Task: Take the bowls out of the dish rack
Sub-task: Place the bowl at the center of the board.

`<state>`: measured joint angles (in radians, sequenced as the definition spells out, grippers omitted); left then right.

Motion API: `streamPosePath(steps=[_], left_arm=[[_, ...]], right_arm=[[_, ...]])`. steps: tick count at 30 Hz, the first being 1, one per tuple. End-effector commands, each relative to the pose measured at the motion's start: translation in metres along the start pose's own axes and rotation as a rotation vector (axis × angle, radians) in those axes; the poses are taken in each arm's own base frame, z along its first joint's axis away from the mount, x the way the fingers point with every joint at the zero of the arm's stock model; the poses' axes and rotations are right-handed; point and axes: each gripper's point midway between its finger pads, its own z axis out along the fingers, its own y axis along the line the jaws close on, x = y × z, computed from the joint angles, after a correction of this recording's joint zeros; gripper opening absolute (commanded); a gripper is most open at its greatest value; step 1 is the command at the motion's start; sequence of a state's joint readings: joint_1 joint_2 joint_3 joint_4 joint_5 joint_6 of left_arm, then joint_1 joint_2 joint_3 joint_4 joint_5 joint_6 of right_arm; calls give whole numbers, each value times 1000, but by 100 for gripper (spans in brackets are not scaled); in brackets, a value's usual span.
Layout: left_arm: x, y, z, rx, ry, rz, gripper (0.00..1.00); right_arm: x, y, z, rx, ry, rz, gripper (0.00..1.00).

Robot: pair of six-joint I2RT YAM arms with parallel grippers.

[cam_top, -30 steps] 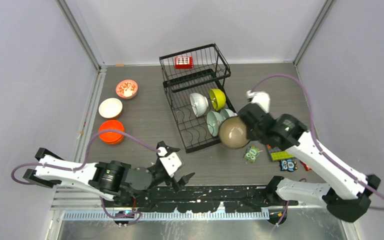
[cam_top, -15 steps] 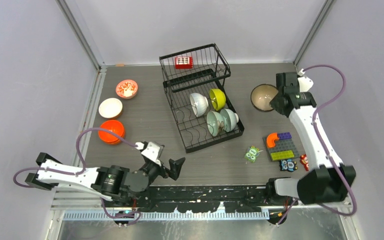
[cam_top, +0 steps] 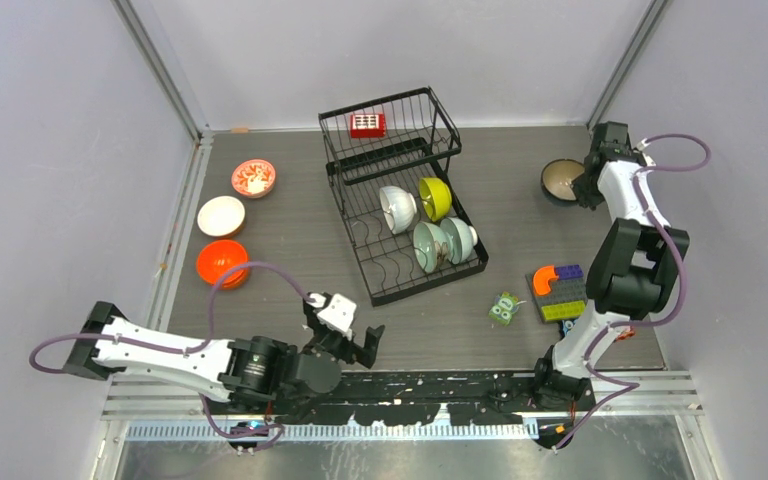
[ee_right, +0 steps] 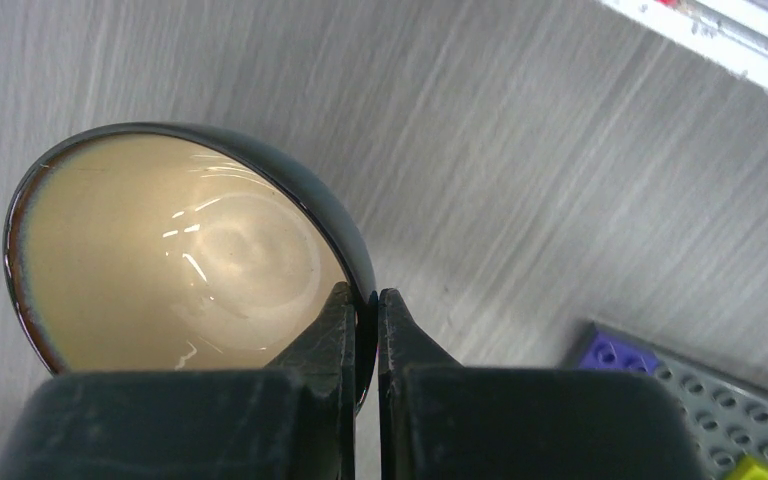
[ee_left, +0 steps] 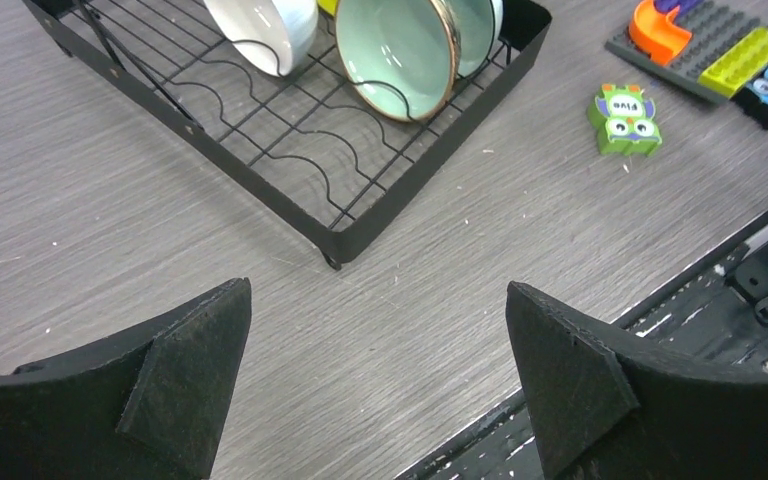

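Your right gripper pinches the dark bowl by its rim far to the right of the dish rack, likely to set it down there, while your left gripper, jaws spread, faces the rack.

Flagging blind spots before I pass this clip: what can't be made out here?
Right wrist view: right gripper body covers dark bowl's near rim.
Top view: that gripper hidden by its wrist; red tag too small to read.
Left wrist view: top edge cuts off dish rack's far half.
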<state>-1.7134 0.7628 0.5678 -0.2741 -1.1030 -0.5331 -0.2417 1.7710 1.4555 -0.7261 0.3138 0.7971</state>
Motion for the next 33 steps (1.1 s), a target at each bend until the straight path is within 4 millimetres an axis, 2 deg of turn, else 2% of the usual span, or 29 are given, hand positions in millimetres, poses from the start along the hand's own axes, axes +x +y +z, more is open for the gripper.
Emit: streamPosePath(steps=[1,6,14,26,33], left_arm=[[1,-17,9,10,5,-84,100],[9,-22,18,-15,49,-53,100],[18,-35,29,3,111,-70,100],[35,-44,35,-13,171,-65,100],[38,-46,36,-21,187,-62,100]], right_arm=[[-57,49,-6,-139,-123,106,1],[-71,66,17,-150,-113,122,1],[-73,84,39,-157,-88,132,1],[-71,85,57,-133,-83,98,1],[-67,84,62,-129,-75,82,1]])
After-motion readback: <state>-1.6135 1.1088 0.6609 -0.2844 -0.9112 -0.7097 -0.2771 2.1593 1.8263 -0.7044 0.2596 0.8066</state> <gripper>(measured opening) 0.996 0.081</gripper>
